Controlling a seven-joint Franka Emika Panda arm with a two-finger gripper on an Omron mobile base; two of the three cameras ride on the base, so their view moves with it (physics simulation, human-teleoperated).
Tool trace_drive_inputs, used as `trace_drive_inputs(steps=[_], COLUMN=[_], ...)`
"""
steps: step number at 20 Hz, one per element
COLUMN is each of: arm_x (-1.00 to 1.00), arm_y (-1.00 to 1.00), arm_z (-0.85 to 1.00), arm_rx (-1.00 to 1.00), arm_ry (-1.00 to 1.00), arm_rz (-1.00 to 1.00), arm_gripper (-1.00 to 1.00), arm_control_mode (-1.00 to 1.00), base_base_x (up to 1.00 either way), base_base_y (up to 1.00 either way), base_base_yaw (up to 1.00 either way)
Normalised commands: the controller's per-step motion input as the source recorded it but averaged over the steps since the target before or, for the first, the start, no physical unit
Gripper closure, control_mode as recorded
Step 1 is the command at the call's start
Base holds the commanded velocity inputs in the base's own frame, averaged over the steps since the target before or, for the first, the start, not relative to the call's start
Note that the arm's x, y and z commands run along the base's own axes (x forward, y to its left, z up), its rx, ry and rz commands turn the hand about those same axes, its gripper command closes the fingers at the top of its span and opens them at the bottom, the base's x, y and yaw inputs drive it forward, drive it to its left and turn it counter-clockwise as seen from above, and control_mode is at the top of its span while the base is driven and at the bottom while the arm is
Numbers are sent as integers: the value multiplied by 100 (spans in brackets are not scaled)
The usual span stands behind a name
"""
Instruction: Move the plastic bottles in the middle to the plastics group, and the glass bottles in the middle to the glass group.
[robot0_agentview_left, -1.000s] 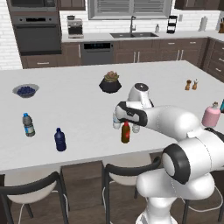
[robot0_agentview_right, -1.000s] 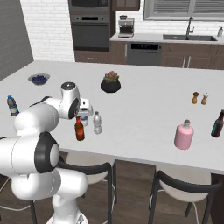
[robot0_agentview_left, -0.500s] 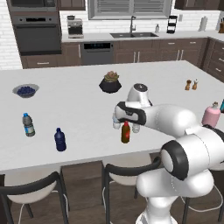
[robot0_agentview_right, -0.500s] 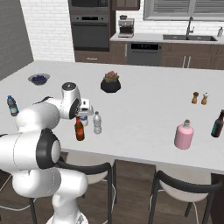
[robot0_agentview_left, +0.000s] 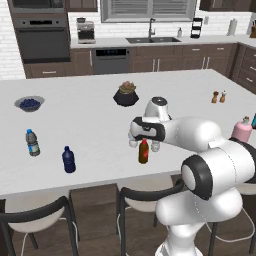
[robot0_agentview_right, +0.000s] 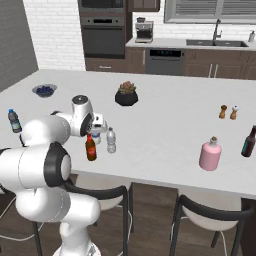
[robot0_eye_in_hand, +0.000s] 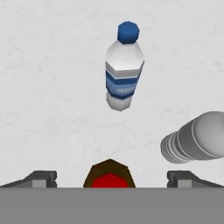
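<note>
My gripper (robot0_eye_in_hand: 110, 178) hangs with its jaws spread wide apart, holding nothing, directly above the red-brown glass bottle (robot0_agentview_left: 143, 151), whose red cap sits midway between my fingertips (robot0_eye_in_hand: 40, 178). Just beyond that bottle stands the blue-label plastic bottle (robot0_eye_in_hand: 123, 70); the plain greyish one (robot0_agentview_right: 111, 140) stands just beside the red-brown bottle. Far to one side of it on the counter (robot0_agentview_left: 90, 125) are the navy bottle (robot0_agentview_left: 68, 159) and blue-capped clear bottle (robot0_agentview_left: 32, 142); far to the other, the pink bottle (robot0_agentview_right: 209, 154).

Red-capped brown bottle (robot0_eye_in_hand: 109, 174) upright beside two clear bottles (robot0_eye_in_hand: 124, 68).
</note>
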Motion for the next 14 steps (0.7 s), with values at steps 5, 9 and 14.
trace_drive_inputs(steps=[5, 9, 14], arm_x=[1, 0, 0], arm_y=[0, 0, 0], arm_z=[-2, 0, 0], arm_rx=[0, 0, 0], arm_ry=[0, 0, 0], arm_rz=[0, 0, 0], arm_gripper=[-100, 100, 100], arm_control_mode=[-100, -100, -100], base_base_x=[0, 0, 0], base_base_y=[0, 0, 0], base_base_yaw=[0, 0, 0])
